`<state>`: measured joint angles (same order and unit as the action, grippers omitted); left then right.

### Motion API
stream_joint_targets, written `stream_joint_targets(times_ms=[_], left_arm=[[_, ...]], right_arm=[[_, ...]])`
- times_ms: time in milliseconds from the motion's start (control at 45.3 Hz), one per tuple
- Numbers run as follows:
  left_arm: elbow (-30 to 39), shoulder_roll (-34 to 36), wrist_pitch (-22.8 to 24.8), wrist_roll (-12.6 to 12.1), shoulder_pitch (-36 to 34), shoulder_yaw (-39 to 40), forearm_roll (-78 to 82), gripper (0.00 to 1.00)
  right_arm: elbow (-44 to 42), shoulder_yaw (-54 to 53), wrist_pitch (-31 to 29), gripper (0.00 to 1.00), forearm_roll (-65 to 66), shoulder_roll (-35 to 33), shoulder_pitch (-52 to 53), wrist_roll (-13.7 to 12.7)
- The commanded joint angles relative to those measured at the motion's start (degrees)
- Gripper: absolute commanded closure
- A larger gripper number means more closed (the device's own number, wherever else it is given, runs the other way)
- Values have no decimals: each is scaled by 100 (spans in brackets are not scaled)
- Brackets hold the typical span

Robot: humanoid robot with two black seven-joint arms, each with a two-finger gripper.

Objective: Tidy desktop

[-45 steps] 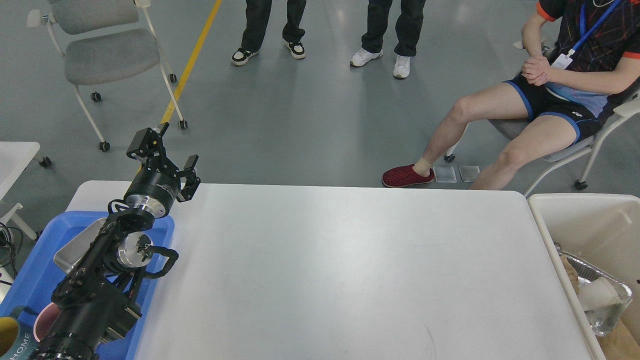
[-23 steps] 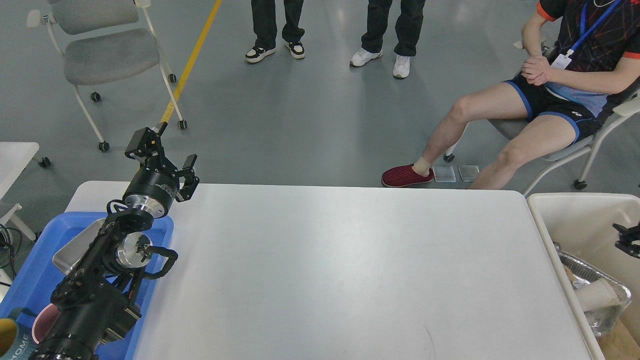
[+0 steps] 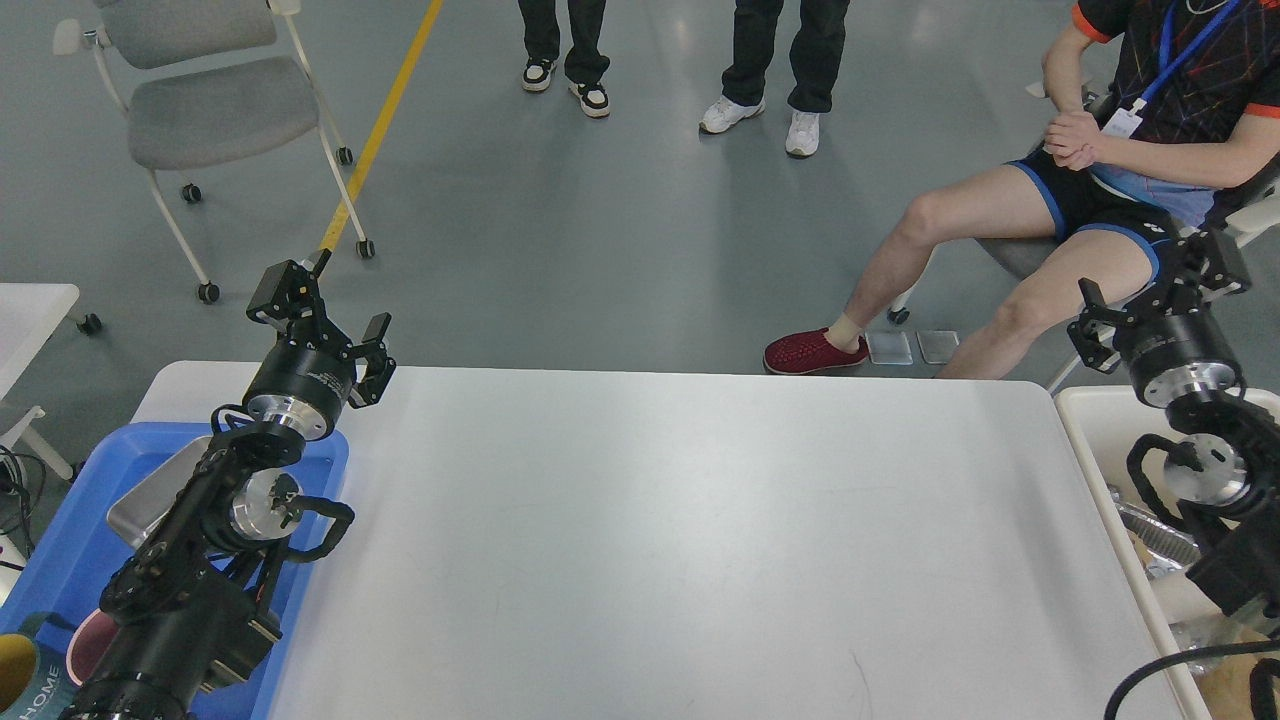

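Note:
The desktop [image 3: 680, 530] is a large white tabletop with rounded corners, bare across its middle. My left gripper [image 3: 322, 312] is raised above the table's far left corner, over the far end of the blue tray [image 3: 60, 560]; its fingers stand apart and hold nothing. My right gripper [image 3: 1160, 285] is raised beyond the table's far right corner, above the beige bin [image 3: 1110, 420]; its fingers stand apart and hold nothing.
The blue tray holds a metal pan [image 3: 150, 490], a pink cup [image 3: 85, 645] and a mug [image 3: 20, 680]. The bin holds a foil container [image 3: 1150, 530]. A seated person [image 3: 1080, 190] is close behind the right gripper. Two people stand further back. A grey chair [image 3: 210, 100] is at the far left.
My right arm has risen from the right edge into full view above the bin. My left gripper has drifted slightly left. One standing person has stepped to the right.

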<state>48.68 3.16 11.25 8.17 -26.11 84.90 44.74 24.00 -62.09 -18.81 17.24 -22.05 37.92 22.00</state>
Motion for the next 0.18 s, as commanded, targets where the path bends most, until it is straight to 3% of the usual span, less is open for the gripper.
stream_joint_targets(times_ms=[0, 154], left_arm=[[-8, 0, 0, 9, 1, 1, 0, 4], [-8, 9, 0, 9, 1, 1, 0, 4]], right_arm=[[43, 4, 0, 0, 7, 219, -4, 6], [-1, -5, 26, 0, 7, 307, -4, 6]])
